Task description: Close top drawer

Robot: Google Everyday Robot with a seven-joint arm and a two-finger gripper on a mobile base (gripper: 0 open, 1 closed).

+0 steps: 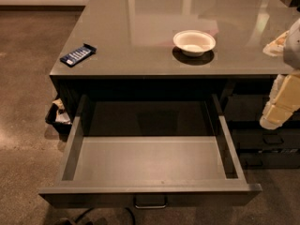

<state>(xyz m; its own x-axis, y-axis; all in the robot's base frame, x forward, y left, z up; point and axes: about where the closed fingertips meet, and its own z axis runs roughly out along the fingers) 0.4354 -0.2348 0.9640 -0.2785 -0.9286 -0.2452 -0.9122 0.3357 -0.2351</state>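
While the drawer [150, 165] stands fully open, the gripper [277, 110], wide open, hangs at its right; an off-centre push could jam it.

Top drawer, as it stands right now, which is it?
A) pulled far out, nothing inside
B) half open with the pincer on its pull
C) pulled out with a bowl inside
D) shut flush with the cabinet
A: the top drawer is pulled far out with a bare grey floor. The white bowl sits on the countertop, and the pincer hangs at the right edge, away from the pull.
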